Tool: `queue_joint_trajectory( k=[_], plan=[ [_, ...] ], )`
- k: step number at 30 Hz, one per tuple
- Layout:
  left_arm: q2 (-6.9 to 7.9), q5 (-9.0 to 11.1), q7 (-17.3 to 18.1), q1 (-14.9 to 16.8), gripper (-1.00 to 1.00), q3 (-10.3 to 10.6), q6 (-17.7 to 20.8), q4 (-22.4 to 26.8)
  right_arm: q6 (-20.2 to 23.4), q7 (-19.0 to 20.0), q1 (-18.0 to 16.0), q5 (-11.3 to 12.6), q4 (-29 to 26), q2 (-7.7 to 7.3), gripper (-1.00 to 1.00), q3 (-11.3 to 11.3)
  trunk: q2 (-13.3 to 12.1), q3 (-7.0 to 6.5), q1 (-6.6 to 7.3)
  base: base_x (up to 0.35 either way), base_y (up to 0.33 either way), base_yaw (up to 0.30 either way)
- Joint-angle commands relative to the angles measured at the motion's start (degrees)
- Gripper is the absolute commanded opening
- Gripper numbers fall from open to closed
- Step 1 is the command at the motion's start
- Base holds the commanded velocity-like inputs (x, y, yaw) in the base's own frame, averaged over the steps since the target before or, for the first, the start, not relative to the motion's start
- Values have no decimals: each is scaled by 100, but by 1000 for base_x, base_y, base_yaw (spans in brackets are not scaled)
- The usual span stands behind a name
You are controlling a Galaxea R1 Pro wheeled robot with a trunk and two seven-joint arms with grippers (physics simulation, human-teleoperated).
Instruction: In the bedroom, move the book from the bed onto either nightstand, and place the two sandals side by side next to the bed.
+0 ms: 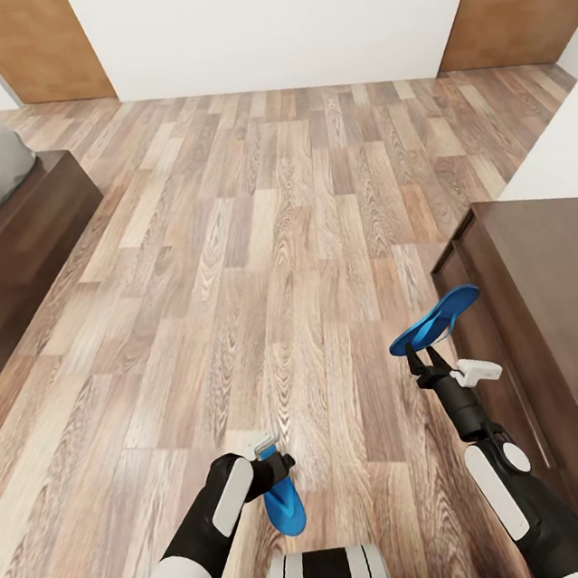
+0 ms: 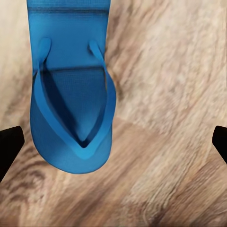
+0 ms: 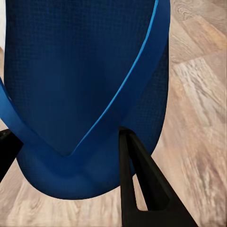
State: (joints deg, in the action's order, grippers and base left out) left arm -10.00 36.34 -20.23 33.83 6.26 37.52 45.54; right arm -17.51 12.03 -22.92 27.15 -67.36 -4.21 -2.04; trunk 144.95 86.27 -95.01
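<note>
Two blue sandals ride above the plank floor [image 1: 259,266], one [image 1: 434,317] pinched at its edge by the right gripper [image 1: 423,361], one [image 1: 283,501] hanging at the left gripper [image 1: 268,460], whose grasp I can't confirm; likely light, floppy foam.

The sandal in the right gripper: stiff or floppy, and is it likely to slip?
The sandal probably is light and fairly stiff: pinched at one end by the right gripper, it juts out without drooping. The thin-edge pinch could let it pivot or slip.
</note>
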Motion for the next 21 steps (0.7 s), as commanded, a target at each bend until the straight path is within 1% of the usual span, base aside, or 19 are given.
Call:
queue_joint_trajectory(
  k=[1, 21],
  plan=[
    [0, 58, -52, 1, 100, 7, 10, 8, -6, 45, -2, 63, 3, -1, -100, -2, 3, 26, -1, 0, 0, 0],
    [0, 58, -52, 1, 100, 0, 19, 8, -6, 45, -2, 63, 3, -1, -100, 2, 30, 469, -53, 0, 0, 0]
  ],
)
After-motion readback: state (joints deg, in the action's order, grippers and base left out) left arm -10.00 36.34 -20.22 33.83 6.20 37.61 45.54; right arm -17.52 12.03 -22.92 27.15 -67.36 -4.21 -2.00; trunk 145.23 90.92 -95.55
